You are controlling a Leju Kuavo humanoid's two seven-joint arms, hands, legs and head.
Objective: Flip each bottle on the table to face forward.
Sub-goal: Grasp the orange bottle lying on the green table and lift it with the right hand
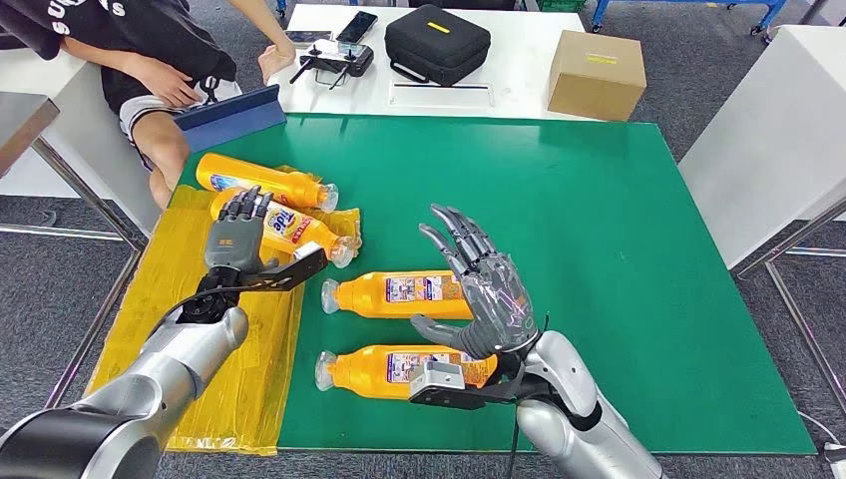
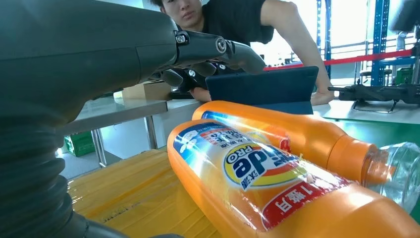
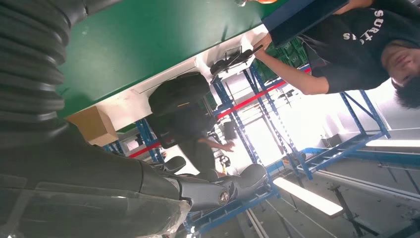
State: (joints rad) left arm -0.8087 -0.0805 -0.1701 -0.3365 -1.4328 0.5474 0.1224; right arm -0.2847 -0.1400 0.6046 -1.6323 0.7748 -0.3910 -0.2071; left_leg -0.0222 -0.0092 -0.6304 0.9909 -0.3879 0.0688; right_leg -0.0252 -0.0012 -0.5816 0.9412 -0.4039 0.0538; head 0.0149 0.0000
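Four orange bottles lie on their sides. Two are on the yellow sheet: a far bottle and a Tide-labelled bottle, both seen close in the left wrist view as the Tide bottle and the far bottle. Two more lie on the green mat: a middle bottle and a near bottle. My left hand hovers over the Tide bottle's base, its fingers stretched out and holding nothing. My right hand is raised above the two mat bottles with fingers spread, palm empty.
A person sits at the back left beside a dark blue tablet. Behind the mat, a white table carries a black case, a cardboard box and a controller. Another white table stands to the right.
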